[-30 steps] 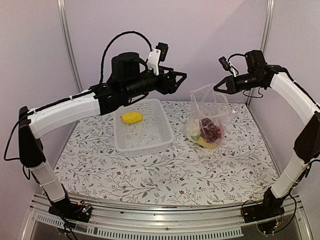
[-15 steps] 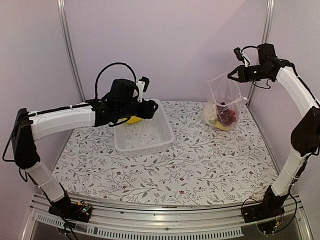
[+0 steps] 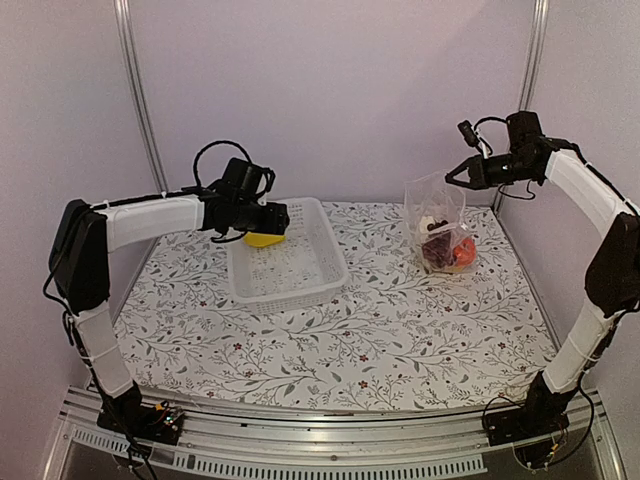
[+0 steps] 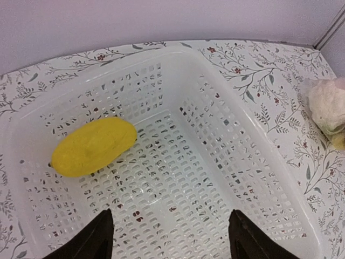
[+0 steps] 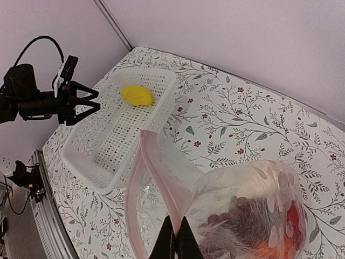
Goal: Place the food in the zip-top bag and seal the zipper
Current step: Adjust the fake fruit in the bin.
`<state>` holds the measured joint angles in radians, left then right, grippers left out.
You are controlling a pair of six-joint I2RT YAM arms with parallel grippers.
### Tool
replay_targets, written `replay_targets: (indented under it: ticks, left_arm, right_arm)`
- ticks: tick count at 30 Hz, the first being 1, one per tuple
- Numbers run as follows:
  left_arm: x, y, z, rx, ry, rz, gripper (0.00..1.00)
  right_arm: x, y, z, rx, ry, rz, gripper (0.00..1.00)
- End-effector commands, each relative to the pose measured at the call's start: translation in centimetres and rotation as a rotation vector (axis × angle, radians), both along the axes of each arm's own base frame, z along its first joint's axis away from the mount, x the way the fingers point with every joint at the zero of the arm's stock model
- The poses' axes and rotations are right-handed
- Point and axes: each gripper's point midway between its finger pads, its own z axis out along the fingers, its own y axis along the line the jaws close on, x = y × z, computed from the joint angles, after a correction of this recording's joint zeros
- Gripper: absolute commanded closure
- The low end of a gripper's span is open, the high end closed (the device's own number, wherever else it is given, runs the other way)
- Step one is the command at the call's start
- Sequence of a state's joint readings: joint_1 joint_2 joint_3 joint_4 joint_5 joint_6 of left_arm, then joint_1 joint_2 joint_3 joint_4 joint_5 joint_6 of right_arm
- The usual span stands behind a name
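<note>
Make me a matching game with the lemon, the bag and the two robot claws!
Things:
1. yellow lemon
2. zip-top bag
3. left gripper
4. right gripper

States:
A. shut on clear plastic
B. lying in the white basket
C. open, over the basket
D. held up by its top edge, with food inside

Pairs: 1-B, 2-D, 3-C, 4-A

basket (image 4: 237,137) walls ring the lemon (image 4: 92,147) — open only from above, where the left gripper (image 4: 170,229) hangs.
</note>
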<state>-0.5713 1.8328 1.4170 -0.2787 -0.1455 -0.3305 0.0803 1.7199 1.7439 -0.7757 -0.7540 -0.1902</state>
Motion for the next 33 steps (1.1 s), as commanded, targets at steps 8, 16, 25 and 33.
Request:
replay_targets:
  ticks: [8,16,25,33]
  left_arm:
    - [6.9,2.9,-2.5,0.136,0.023,0.006,0.24]
    - [10.1,3.9,-4.8,0.236,0.038,0.021,0.23]
    - [11.1,4.9,-8.1,0.364,0.056,0.016,0.22]
    - [11.1,5.8,-11.1,0.497,0.079,-0.033,0.21]
  right_arm:
    - [-2.3,1.0,2.3,0.038,-0.076,0.069,1.00]
    - [-2.7,0.9,2.4,0.038,-0.076,0.070,1.00]
    - [-3.1,0.9,1.9,0.036,-0.072,0.072,1.00]
    - [-3.2,1.0,1.9,0.045,-0.066,0.075,1.00]
